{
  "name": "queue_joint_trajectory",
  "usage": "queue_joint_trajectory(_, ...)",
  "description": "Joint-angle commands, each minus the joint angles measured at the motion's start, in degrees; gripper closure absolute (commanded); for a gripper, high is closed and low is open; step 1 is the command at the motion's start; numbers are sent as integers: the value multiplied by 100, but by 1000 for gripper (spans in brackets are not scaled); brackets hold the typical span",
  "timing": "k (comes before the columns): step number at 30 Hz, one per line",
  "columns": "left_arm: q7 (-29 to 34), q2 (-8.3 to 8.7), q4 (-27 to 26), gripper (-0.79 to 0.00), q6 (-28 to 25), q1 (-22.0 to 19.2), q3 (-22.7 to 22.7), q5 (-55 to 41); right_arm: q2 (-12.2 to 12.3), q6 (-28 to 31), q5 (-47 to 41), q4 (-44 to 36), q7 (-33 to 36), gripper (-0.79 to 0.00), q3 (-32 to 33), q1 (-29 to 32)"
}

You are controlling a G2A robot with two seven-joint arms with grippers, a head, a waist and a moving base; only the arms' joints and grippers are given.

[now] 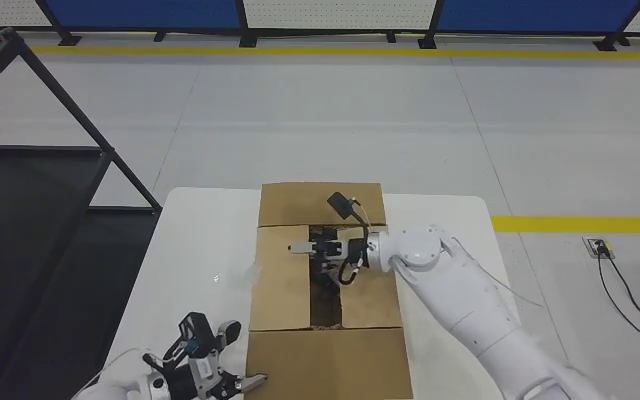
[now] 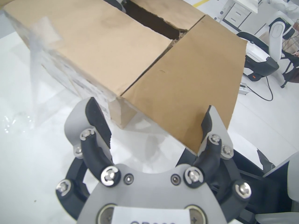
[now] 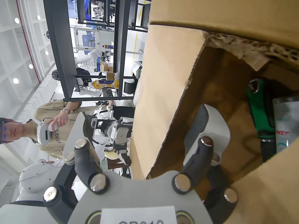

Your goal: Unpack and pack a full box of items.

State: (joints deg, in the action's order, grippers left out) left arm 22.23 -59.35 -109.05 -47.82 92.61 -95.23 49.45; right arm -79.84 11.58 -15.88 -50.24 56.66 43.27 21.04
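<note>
A brown cardboard box (image 1: 290, 290) stands in the middle of the white table (image 1: 190, 260), its top flaps nearly closed with a dark slit between them. My right gripper (image 1: 318, 250) is at that slit, open. In the right wrist view its fingers (image 3: 146, 115) straddle one flap (image 3: 168, 75), one finger inside the box and one outside. Inside lie a green-handled tool (image 3: 259, 108) and a pale cylinder (image 3: 286, 122). My left gripper (image 1: 245, 382) is open and holds nothing, low at the box's (image 2: 93, 40) near corner, where its fingertips (image 2: 151, 108) frame the end flap.
Crumpled clear plastic film (image 2: 35, 71) lies on the table against the box's left side. A black metal frame (image 1: 60, 150) stands left of the table. The table's left strip offers free room.
</note>
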Motion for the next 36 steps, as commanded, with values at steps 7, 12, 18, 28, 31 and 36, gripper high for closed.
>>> queue_joint_trajectory(7, -403, 28, 361, -785, 391, 149, -550, -271, -128, 179, -330, -13, 57, -785, 10, -72)
queue_joint_trajectory(12, -621, 41, 437, -785, 486, 283, -819, -384, -209, 326, -610, -121, 32, -785, 56, -95)
queue_joint_trajectory(18, -855, 35, 426, -785, 709, 405, -993, -536, -337, 394, -906, -293, -46, -785, 29, -136)
queue_joint_trajectory(28, -1181, -11, 132, -785, 1251, 450, -951, -946, -673, 423, -1360, -213, -487, -785, -202, -272)
queue_joint_trajectory(31, -1276, -24, -36, -785, 1392, 490, -979, -1022, -808, 313, -1399, -57, -707, -785, -341, -348)
queue_joint_trajectory(36, -1311, -35, -179, -785, 1555, 488, -1048, -1131, -1018, 256, -1513, 163, -739, -785, -532, -447)
